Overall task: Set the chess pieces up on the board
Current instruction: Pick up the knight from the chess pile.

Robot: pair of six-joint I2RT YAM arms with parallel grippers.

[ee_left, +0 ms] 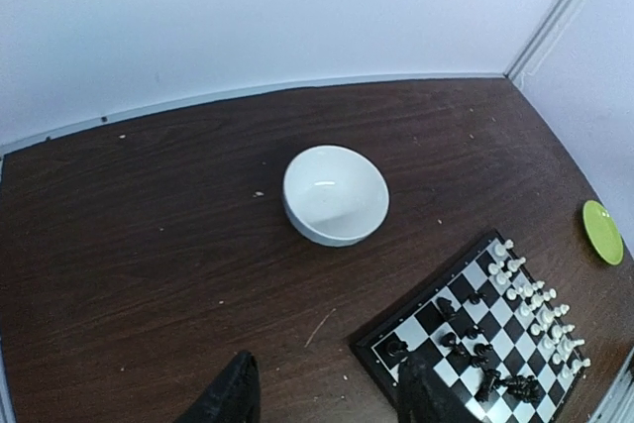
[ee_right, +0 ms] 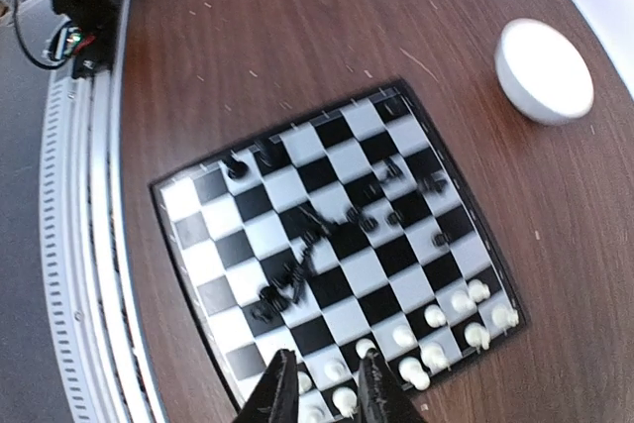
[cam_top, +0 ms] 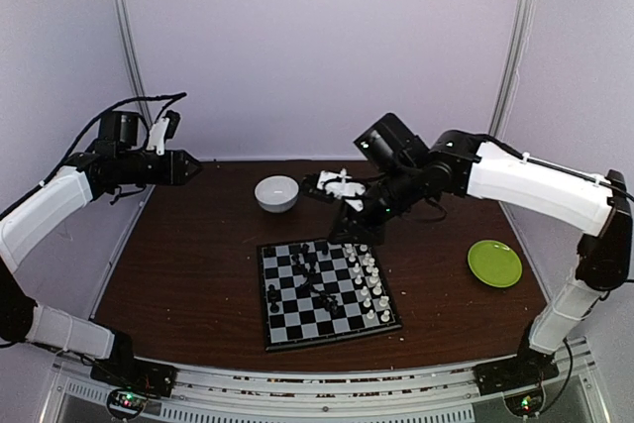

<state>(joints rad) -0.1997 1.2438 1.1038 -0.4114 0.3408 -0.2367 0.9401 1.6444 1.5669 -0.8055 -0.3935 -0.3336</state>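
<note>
The board (cam_top: 287,321) lies at the table's near middle, also in the left wrist view (ee_left: 421,330) and the right wrist view (ee_right: 337,160). White chess pieces (cam_top: 369,279) stand in two rows along its right side (ee_right: 436,344). Black chess pieces (cam_top: 313,274) lie scattered, several tipped over, across the middle (ee_right: 297,274) (ee_left: 475,354). My right gripper (cam_top: 354,232) hovers over the board's far right corner, open (ee_right: 327,388), with white pieces showing below the gap and nothing held. My left gripper (cam_top: 188,167) hangs high at the far left, open and empty (ee_left: 327,398).
A white bowl (cam_top: 276,193) (ee_left: 335,195) (ee_right: 543,71) stands just behind the board. A green plate (cam_top: 494,264) (ee_left: 602,232) lies to the right. Small crumbs dot the brown tabletop. A metal rail runs along the near edge.
</note>
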